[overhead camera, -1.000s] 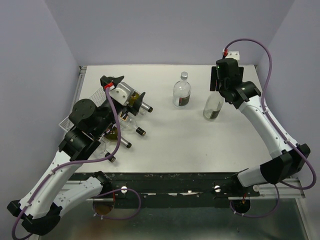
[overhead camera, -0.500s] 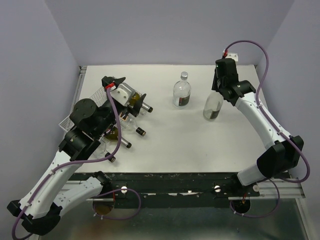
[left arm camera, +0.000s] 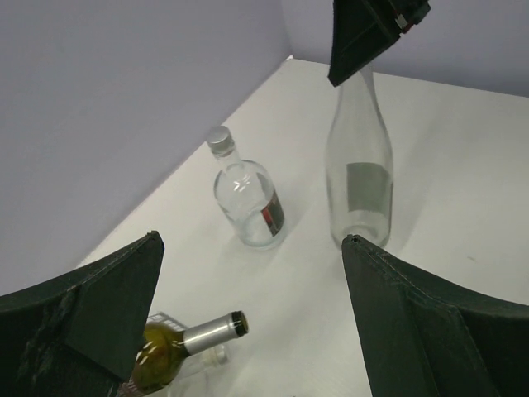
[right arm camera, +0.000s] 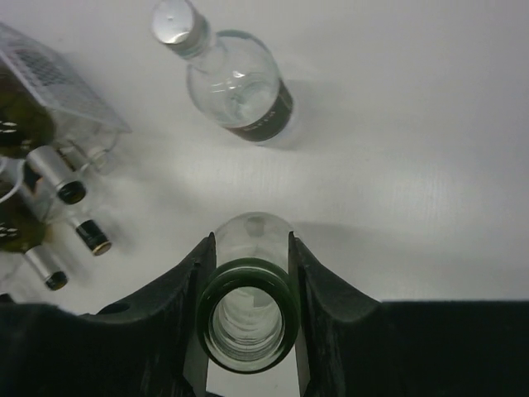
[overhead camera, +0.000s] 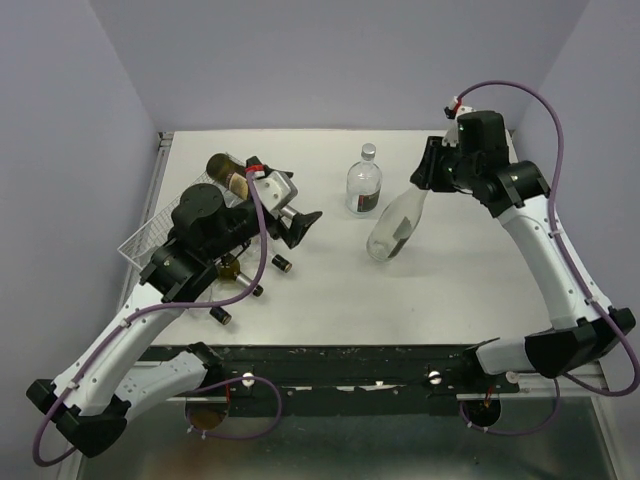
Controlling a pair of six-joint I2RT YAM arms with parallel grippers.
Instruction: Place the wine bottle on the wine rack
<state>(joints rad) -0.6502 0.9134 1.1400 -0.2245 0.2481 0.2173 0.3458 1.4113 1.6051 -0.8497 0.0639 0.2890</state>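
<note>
Although the white surface (overhead camera: 450, 300) carries few things, both arms reach well out over it. The left arm (overhead camera: 140, 320) runs from its base at the near left up and across the wine rack (overhead camera: 148, 232), covering most of the white mesh. Its wrist turns toward the middle. The left gripper (overhead camera: 303, 225) hangs just off the rack's right side, its fingers (left arm camera: 91, 322) spread wide apart with nothing between them.

The right arm (overhead camera: 550, 260) stretches along the right edge toward the far corner and bends back inward. There the right gripper (overhead camera: 428, 178) is clamped on the neck of the wine bottle (overhead camera: 392, 232). This is one tall clear bottle with a pale label. It is tilted, mouth toward the far right and base toward the near left, and sits right of centre, well apart from the rack. Whether its base touches the surface cannot be told.

Between it and the rack hangs the left gripper. Near it, on its far left side, stands one small round clear bottle (overhead camera: 364, 188) with a silver cap, upright. On the rack lie dark bottles. Three capped necks (overhead camera: 283, 263) poke out past its near right side in the overhead view, and the arm hides any others.
</note>
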